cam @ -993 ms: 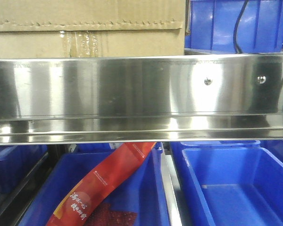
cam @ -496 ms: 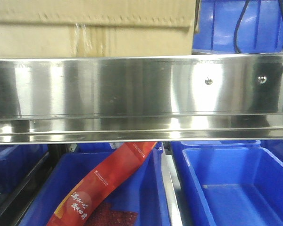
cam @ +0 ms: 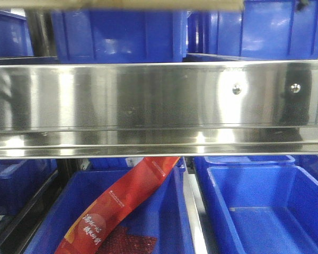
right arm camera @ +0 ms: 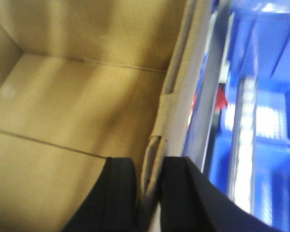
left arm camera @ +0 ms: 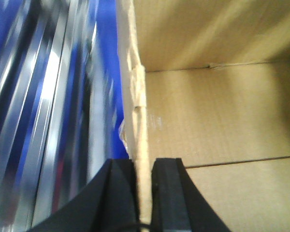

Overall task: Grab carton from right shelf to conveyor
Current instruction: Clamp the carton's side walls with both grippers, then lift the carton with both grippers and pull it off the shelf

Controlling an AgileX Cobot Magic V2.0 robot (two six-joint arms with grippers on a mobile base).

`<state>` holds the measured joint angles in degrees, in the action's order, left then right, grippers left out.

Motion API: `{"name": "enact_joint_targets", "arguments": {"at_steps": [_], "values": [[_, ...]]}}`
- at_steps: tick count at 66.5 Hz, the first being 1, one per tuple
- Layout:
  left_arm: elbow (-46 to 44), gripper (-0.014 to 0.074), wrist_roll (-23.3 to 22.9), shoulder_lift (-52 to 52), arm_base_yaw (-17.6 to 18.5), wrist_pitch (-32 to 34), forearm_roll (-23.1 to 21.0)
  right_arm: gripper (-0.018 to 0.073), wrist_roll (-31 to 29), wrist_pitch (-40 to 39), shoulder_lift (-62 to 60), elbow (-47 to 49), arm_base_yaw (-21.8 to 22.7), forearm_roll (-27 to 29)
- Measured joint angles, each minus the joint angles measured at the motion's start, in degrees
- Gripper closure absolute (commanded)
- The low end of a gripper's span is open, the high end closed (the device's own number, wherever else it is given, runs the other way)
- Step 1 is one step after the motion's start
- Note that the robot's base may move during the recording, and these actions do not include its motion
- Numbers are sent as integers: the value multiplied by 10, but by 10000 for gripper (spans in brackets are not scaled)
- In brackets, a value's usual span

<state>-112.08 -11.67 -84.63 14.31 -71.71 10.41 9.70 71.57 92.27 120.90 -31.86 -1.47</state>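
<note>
The brown carton (cam: 127,5) shows only as a blurred strip at the top edge of the front view, above the steel shelf rail (cam: 148,106). In the left wrist view my left gripper (left arm camera: 144,188) is shut on the carton's left wall (left arm camera: 140,125), with the open inside of the carton (left arm camera: 217,116) to the right. Over in the right wrist view, my right gripper (right arm camera: 150,193) is shut on the carton's right wall (right arm camera: 171,106), the inside (right arm camera: 72,106) lying to the left. The conveyor is out of view.
Blue bins (cam: 122,34) stand on the shelf behind the rail. Below it a blue bin (cam: 132,217) holds a red snack bag (cam: 116,206), and another blue bin (cam: 265,211) sits to its right. Two bolts (cam: 236,89) mark the rail.
The carton has risen from the shelf, from filling the upper left of the front view to a sliver at the top edge. Blue bins behind it are now exposed.
</note>
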Motion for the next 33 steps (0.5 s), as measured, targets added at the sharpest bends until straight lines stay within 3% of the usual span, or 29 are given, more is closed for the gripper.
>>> {"name": "enact_joint_targets", "arguments": {"at_steps": [18, 33], "values": [[141, 606, -37, 94, 57, -14, 22, 627, 35, -16, -125, -209, -43, -24], [176, 606, -50, 114, 67, -6, 21, 627, 50, -78, -179, -284, -45, -21]]}}
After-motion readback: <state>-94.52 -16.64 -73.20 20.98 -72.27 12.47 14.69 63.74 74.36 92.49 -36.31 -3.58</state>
